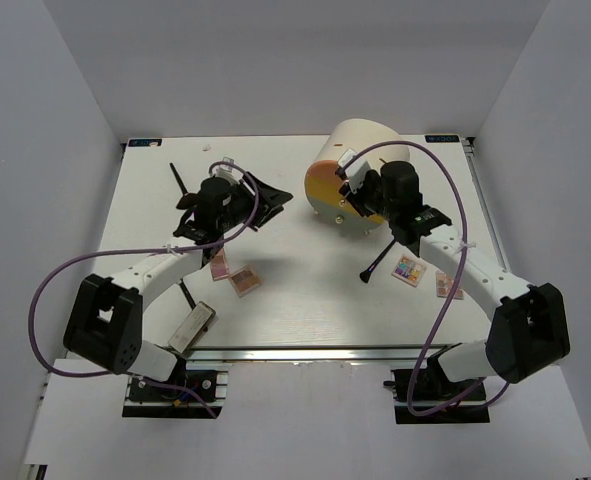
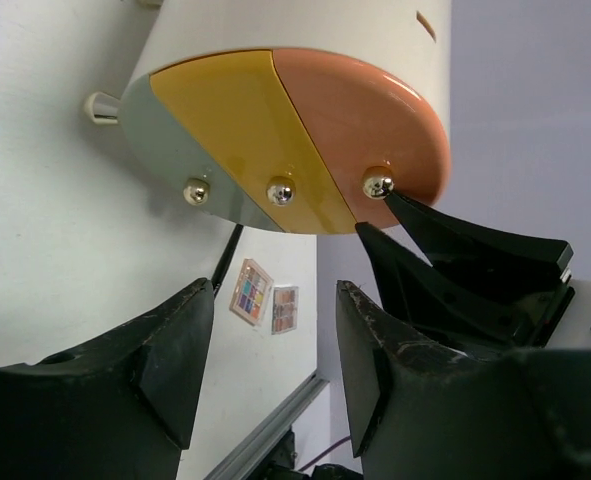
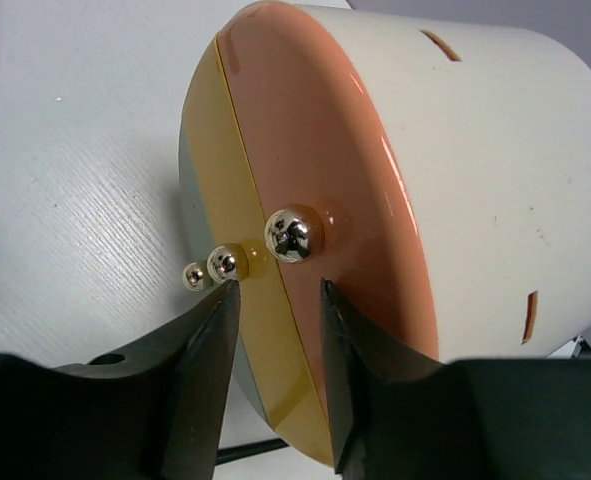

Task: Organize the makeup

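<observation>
Chrome knobs are gleaming on the drawer unit [image 1: 365,150], which is sitting in the upper middle of the top view with its coloured fronts facing the arms. The right gripper [image 3: 277,300] is hovering at the knob [image 3: 293,235] of the pink front [image 3: 355,200]. Its jaws are standing narrowly apart and empty, and the knob is sitting just above the gap, not between the fingertips.

To do this well, I judge, the gripper should be shifting until the ball is centred, closing behind it on the neck, then pulling straight along the drawer's axis so the unit is not sliding or twisting. The left gripper [image 1: 273,195] is hanging wide open and empty just left of the unit, where it could be bracing the body.

The makeup is lying loose on the table [image 1: 315,310]:
- right of centre: the multicoloured palette [image 1: 408,268] and a brush [image 1: 375,262]
- left of centre: the pink palette [image 1: 220,265] and the brown palette [image 1: 245,282]
- lower left: the compact [image 1: 192,328]
</observation>
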Tool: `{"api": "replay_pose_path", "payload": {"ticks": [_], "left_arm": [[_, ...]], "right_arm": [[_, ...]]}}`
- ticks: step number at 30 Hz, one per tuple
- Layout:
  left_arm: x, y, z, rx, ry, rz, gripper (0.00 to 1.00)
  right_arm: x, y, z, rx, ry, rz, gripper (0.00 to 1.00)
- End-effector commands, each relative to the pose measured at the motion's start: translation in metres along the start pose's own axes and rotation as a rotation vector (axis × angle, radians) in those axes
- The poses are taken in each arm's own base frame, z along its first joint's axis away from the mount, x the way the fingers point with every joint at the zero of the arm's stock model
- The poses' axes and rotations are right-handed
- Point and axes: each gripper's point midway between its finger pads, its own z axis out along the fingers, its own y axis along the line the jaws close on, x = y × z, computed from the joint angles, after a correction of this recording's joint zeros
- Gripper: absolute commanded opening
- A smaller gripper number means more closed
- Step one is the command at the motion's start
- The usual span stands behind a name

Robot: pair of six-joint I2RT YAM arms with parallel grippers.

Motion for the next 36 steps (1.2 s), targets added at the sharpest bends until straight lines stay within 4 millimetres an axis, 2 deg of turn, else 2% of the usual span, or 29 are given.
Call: {"api": "replay_pose_path", "payload": {"ticks": [1, 3, 4, 6, 7, 8, 9, 10, 13, 14, 15, 21, 28, 31, 34, 36], "left_arm": [[0.004, -0.018, 0.005, 0.098, 0.025, -0.021, 0.62], [0.008, -0.023, 0.011, 0.12, 0.04, -0.03, 0.64], [0.013, -0.024, 0.014, 0.125, 0.054, -0.032, 0.64], [0.02, -0.023, 0.027, 0.122, 0.081, -0.043, 0.6], [0.024, -0.023, 0.032, 0.12, 0.093, -0.044, 0.56], [0.034, -0.022, 0.043, 0.114, 0.121, -0.048, 0.44], [0.038, -0.023, 0.049, 0.118, 0.133, -0.057, 0.38], [0.048, -0.024, 0.055, 0.121, 0.159, -0.06, 0.34], [0.067, -0.026, 0.077, 0.124, 0.195, -0.07, 0.34], [0.071, -0.026, 0.082, 0.121, 0.203, -0.077, 0.37], [0.075, -0.024, 0.092, 0.118, 0.212, -0.079, 0.45], [0.095, -0.021, 0.118, 0.104, 0.24, -0.095, 0.59], [0.092, -0.012, 0.13, 0.077, 0.2, -0.113, 0.61], [0.085, -0.008, 0.133, 0.067, 0.148, -0.112, 0.61], [0.078, -0.014, 0.139, 0.081, 0.119, -0.117, 0.6], [0.081, -0.004, 0.145, 0.053, 0.125, -0.119, 0.59]], "right_arm": [[-0.03, -0.027, -0.005, 0.097, -0.074, -0.017, 0.46], [-0.036, -0.026, -0.01, 0.089, -0.093, -0.015, 0.49], [-0.04, -0.018, -0.013, 0.043, -0.108, -0.013, 0.49], [-0.056, -0.008, -0.03, -0.024, -0.158, -0.017, 0.46], [-0.067, 0.007, -0.039, -0.121, -0.211, -0.038, 0.43], [-0.063, 0.022, -0.047, -0.2, -0.203, -0.055, 0.25], [-0.074, 0.026, -0.064, -0.222, -0.255, -0.078, 0.09], [-0.081, 0.033, -0.073, -0.253, -0.294, -0.059, 0.0], [-0.086, 0.035, -0.089, -0.228, -0.349, 0.022, 0.0], [-0.087, 0.032, -0.091, -0.213, -0.35, 0.049, 0.0], [-0.088, 0.028, -0.096, -0.191, -0.355, 0.072, 0.0], [-0.069, -0.002, -0.103, -0.094, -0.316, 0.181, 0.0], [-0.053, -0.018, -0.106, -0.066, -0.283, 0.256, 0.0], [-0.049, -0.018, -0.106, -0.071, -0.276, 0.266, 0.0], [-0.046, -0.016, -0.105, -0.078, -0.27, 0.272, 0.0], [-0.044, -0.016, -0.105, -0.076, -0.266, 0.276, 0.0]]}}
